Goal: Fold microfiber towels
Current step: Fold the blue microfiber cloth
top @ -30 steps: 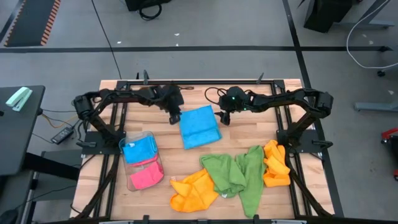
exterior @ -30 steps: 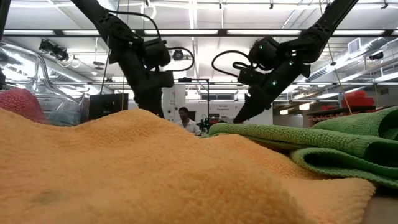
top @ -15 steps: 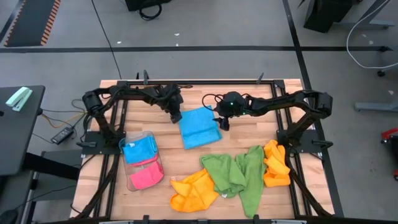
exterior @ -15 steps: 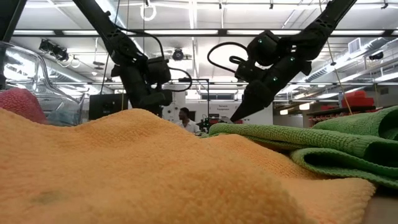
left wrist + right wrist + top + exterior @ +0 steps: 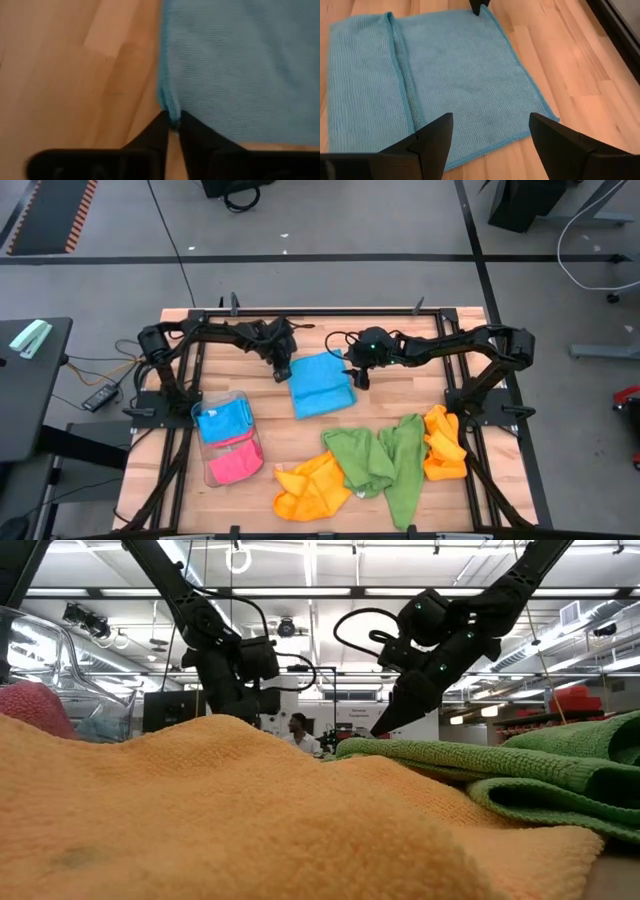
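Surface: wooden table (image 5: 330, 420), blue towel (image 5: 321, 384) laid flat.
Left gripper (image 5: 172, 126): clenched on towel edge.
Right gripper (image 5: 490, 132): spread, empty.
Risk: thin pinch; hem may be lost on lifting.

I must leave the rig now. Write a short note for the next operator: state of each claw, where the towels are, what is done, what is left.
Left claw: shut on the edge of the blue towel, at its far-left corner.
Right claw: open, hovering over the same towel's right side, holding nothing.
Blue towel: flat mid-table, one fold line showing.
Done: a blue towel and a pink towel lie folded in the clear tray at the left.
Left: finish this blue towel, then fold the green towels and orange towels, heaped unfolded at the near edge.
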Controlling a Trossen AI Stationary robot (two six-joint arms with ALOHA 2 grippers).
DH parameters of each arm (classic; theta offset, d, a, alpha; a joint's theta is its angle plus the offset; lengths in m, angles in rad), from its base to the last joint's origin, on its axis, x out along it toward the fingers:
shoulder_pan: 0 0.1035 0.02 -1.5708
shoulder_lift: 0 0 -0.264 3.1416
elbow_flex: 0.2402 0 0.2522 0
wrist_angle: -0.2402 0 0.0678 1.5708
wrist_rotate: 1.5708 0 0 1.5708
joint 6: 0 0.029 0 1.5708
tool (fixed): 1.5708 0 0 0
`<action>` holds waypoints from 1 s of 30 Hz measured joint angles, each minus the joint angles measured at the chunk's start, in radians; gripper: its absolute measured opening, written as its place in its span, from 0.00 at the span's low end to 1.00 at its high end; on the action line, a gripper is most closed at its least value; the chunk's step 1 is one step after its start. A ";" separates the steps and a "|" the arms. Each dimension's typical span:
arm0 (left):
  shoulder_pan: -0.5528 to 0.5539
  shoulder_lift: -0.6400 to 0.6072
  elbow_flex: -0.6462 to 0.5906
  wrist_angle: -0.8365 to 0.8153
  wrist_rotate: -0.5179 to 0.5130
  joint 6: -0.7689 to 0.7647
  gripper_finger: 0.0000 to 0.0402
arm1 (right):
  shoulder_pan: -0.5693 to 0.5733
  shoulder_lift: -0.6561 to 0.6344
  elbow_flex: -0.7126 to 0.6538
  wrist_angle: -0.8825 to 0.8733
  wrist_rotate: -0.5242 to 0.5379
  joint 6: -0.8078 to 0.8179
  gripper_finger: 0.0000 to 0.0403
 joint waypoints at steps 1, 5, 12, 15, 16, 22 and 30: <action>-0.004 0.000 0.000 0.004 0.002 0.017 0.05 | 0.000 0.000 0.000 0.000 0.000 -0.007 0.67; -0.014 -0.013 -0.003 -0.001 0.010 0.069 0.03 | -0.007 0.000 0.013 0.001 0.000 -0.040 0.67; -0.113 -0.038 -0.003 -0.001 -0.174 0.287 0.03 | -0.055 0.129 0.097 0.013 -0.014 -0.038 0.67; -0.174 -0.041 -0.002 0.002 -0.313 0.380 0.02 | -0.072 0.201 0.188 -0.029 -0.022 -0.023 0.67; -0.191 -0.041 -0.002 -0.003 -0.349 0.403 0.02 | -0.081 0.222 0.222 -0.067 -0.022 -0.024 0.67; -0.237 -0.041 -0.002 0.008 -0.399 0.412 0.04 | -0.141 0.331 0.424 -0.308 -0.035 -0.048 0.67; -0.227 -0.041 -0.002 0.005 -0.401 0.362 0.02 | -0.177 0.409 0.465 -0.382 -0.140 -0.077 0.67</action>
